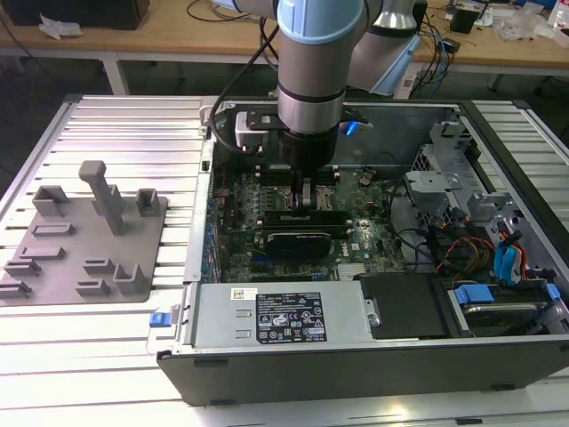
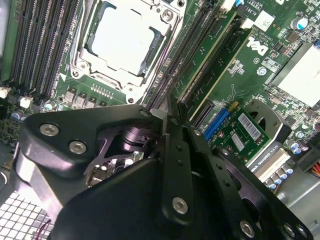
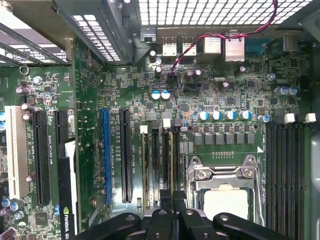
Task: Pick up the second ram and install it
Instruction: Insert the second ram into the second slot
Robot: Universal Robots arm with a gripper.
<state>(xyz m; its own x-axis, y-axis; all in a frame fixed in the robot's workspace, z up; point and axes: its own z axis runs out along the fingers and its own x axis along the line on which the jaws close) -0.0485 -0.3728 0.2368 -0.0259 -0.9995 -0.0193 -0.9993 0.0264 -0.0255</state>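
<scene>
second ram stands on its long edge in a memory slot of the motherboard, just beside the processor socket, inside the open computer case. judged as a thing to handle: light, thin and stiff, but brittle. it would likely crack or skew if twisted, and the chips and contact edge are no place for a pinch. best purchase looks to be the bare top edge, flat faces squeezed square and near the middle so it does not rock in the slot. claw sits directly over it, reaching straight down from the arm into the case in the exterior view. its two fingers are drawn in narrow, one on each face of the stick, and i read them as clamped on its upper edge at one spot along its length. the rest of the board runs away from the fingertips along the slot. whether it is fully seated, i cannot tell. grey fixture tray lies well apart, outside the case on the exterior view's left.
</scene>
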